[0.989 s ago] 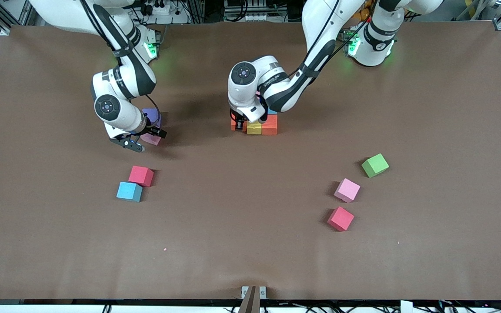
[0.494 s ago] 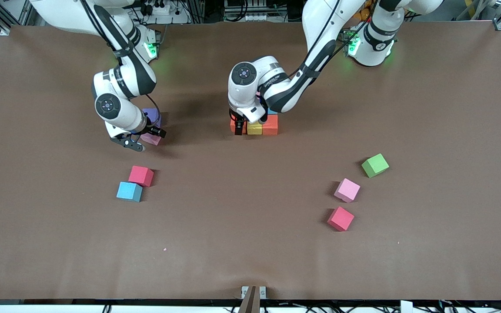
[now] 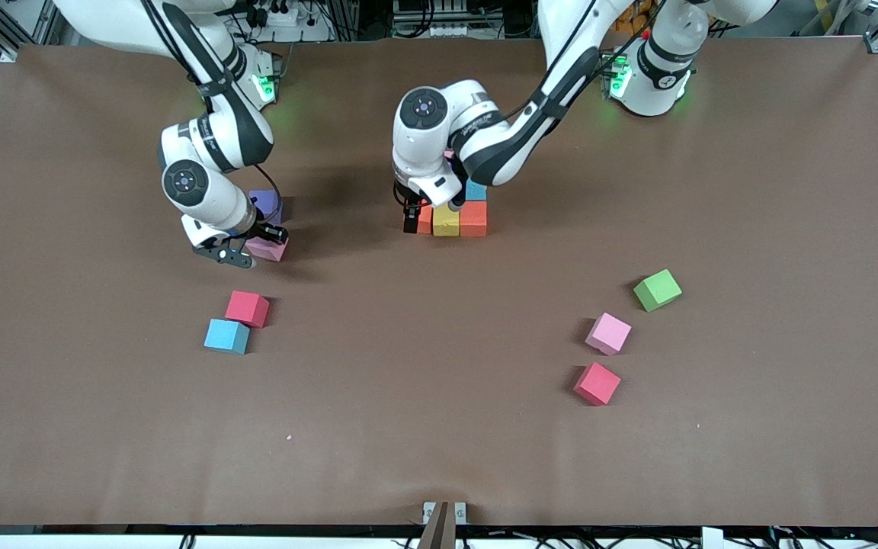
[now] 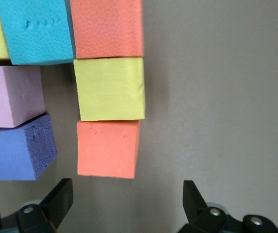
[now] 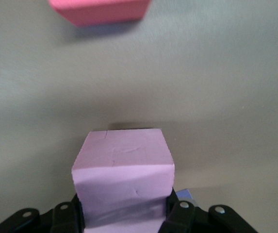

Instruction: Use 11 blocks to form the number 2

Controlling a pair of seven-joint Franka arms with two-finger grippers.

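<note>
Front view: left gripper low over partial number 2 mid-tabletop, beside orange block. Right gripper at pink block, purple block touching just farther from camera.

Left wrist view: jaws wide apart, holding nothing; orange, yellow block, orange in row.

Right wrist view: jaws clamped on pink block's sides, block lifted off tabletop.

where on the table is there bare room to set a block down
Bare brown table lies between the red foam cube beside the light blue one and the pale pink foam cube. Crowded around the part-built cube cluster under the left gripper.
</note>
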